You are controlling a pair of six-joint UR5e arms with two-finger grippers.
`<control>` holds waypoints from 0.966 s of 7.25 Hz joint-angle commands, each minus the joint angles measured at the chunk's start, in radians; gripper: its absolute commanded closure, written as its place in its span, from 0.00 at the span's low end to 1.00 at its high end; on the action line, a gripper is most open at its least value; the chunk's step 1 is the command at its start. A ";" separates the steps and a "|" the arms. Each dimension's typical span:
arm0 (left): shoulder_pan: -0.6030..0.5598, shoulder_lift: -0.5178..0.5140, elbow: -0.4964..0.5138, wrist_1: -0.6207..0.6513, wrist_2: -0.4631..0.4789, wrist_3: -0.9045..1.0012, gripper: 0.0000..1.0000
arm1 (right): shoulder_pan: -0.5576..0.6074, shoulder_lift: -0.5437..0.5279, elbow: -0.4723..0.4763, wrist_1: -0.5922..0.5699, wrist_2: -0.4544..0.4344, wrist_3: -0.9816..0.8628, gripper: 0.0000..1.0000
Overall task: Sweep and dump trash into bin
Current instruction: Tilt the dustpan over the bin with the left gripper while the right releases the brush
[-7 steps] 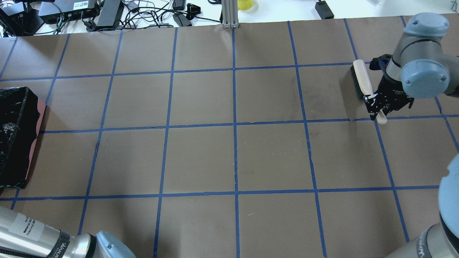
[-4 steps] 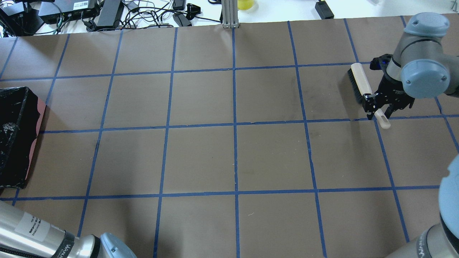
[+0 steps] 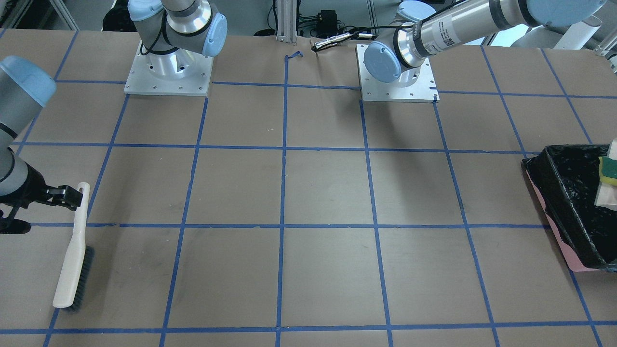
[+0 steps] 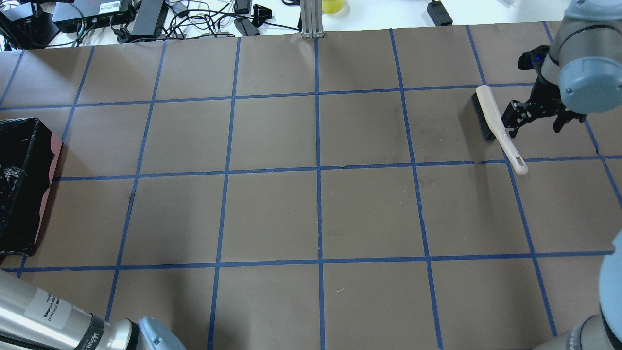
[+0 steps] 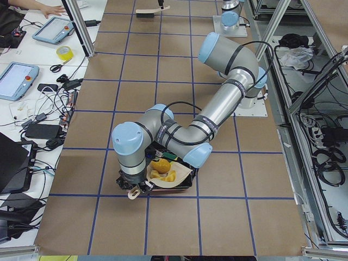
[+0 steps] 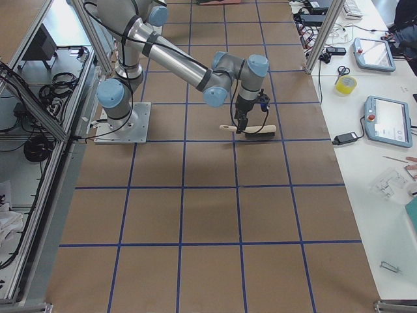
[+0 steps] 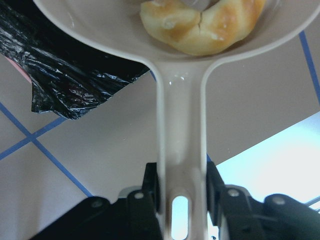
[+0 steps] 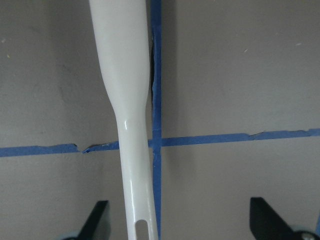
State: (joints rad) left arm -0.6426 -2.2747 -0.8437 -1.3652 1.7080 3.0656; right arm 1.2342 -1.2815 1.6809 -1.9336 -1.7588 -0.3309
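Trash: the croissant piece [image 7: 202,27] is seen lying in the dustpan [image 7: 100,20]; in the left side view the potato [image 5: 160,165] is seen next to it in the pan; the sponge [image 3: 608,168] is seen at the pan's edge, over the bin [image 3: 564,202]
Bin: set at the table's end on the robot's left; lined with black plastic, pink base shown at the edge; placed as it was a second ago
Left gripper [image 7: 181,200]: clamped on the dustpan's handle; the pan is held above the bin
Right gripper [image 4: 534,119]: fingers are spread wide and nothing is held; a second ago the brush handle was gripped in it; now it is lifted off the handle, which is seen untouched below the spread fingers in the wrist view
Brush [image 4: 492,116]: laid on the table near the robot's right end, its handle across a blue tape line; placed as it was 0.6 s ago
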 commanded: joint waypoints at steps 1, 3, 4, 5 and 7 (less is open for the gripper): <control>-0.034 0.041 -0.055 0.078 0.041 0.027 1.00 | 0.016 -0.128 -0.134 0.204 0.063 0.003 0.00; -0.039 0.081 -0.141 0.139 0.053 0.071 1.00 | 0.087 -0.191 -0.202 0.294 0.076 0.018 0.00; -0.040 0.102 -0.202 0.226 0.053 0.093 1.00 | 0.176 -0.196 -0.208 0.294 0.073 0.106 0.00; -0.040 0.125 -0.254 0.286 0.051 0.097 1.00 | 0.261 -0.203 -0.207 0.294 0.078 0.165 0.00; -0.040 0.156 -0.291 0.327 0.047 0.122 1.00 | 0.324 -0.252 -0.196 0.300 0.081 0.182 0.00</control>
State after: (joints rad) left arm -0.6818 -2.1383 -1.1095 -1.0677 1.7579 3.1749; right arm 1.5200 -1.4976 1.4754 -1.6371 -1.6831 -0.1643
